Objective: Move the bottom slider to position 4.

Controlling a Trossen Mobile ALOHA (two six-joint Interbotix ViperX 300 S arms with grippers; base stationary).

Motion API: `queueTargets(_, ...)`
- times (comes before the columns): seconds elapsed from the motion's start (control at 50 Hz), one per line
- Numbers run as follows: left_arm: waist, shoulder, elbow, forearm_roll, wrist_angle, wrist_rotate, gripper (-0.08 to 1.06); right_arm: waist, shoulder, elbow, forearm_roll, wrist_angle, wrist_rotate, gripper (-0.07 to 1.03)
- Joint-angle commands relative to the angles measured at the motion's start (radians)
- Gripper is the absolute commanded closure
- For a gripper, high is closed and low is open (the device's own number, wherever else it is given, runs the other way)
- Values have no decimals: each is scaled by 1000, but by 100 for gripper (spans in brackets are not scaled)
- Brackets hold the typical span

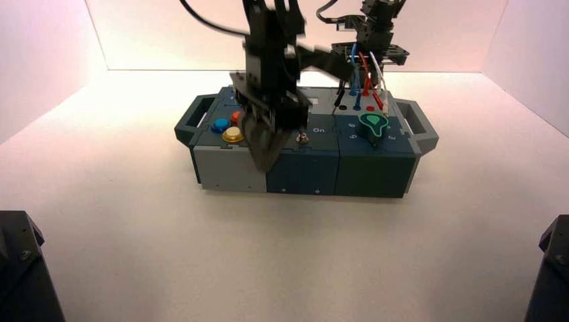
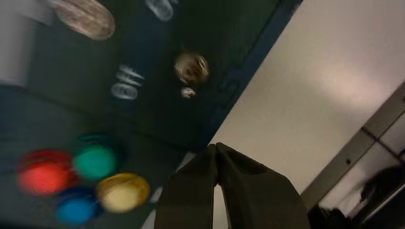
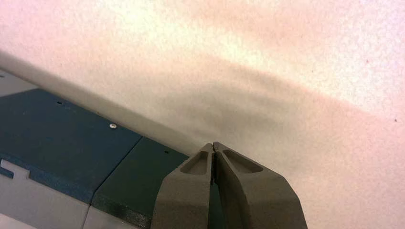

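Holds the left gripper (image 2: 216, 145) over the near side of the box (image 1: 302, 174), toward seven o'clock from its centre, with fingertips together and nothing between them. Angles it downward, near the yellow button (image 1: 233, 135). Shows, in the left wrist view, red (image 2: 46, 177), green (image 2: 95, 161) and blue (image 2: 76, 210) buttons grouped with the yellow one, toward nine o'clock on the box, and white "Off" lettering (image 2: 126, 82) on the dark panel.

Cannot make out the bottom slider or position 4 in any view, so cannot tell where either lies.

Has the right gripper (image 3: 213, 144) parked past the box's far edge, toward one o'clock, also with tips together. Carries wires (image 1: 370, 77) at one o'clock on the box, and a green knob (image 1: 372, 126) at three o'clock.
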State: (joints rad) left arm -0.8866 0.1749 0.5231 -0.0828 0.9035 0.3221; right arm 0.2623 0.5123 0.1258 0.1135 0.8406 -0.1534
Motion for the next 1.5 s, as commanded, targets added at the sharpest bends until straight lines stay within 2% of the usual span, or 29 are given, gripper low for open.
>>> queueTargets(0.02, -9, -130, -25, 2, -8, -11, 101, 9, -72, -20, 5, 6, -11, 99)
queueTargets(0.18, -9, -276, -57, 8, 11, -17, 101, 14, -121, -52, 3, 12, -11, 99)
queueTargets(0.3, 8, -345, -64, 12, 44, -15, 101, 23, -150, -72, 15, 66, -11, 99)
queueTargets(0.4, 38, -370, -37, 20, 46, -15, 101, 43, -176, -69, 15, 81, -11, 99)
queueTargets(0.52, 104, -385, 29, 25, 37, -11, 101, 78, -216, -61, 14, 89, -11, 99)
queueTargets(0.74, 225, -402, 137, 32, -37, 5, 101, 126, -291, -25, 15, 86, 0, 99)
queueTargets(0.82, 245, -405, 150, 32, -66, 12, 101, 126, -337, 5, 15, 66, 2, 99)
queueTargets(0.9, 245, -400, 149, 32, -87, 32, 101, 120, -393, 51, 15, 38, 3, 99)
queueTargets(1.02, 247, -382, 140, 35, -101, 43, 101, 110, -471, 123, 14, 8, 3, 99)
queueTargets(1.24, 265, -290, 133, 37, -107, 43, 101, 107, -632, 302, 17, -52, 9, 99)
queueTargets(1.5, 287, -215, 100, 38, -91, 41, 101, 112, -710, 437, 29, -101, 12, 99)
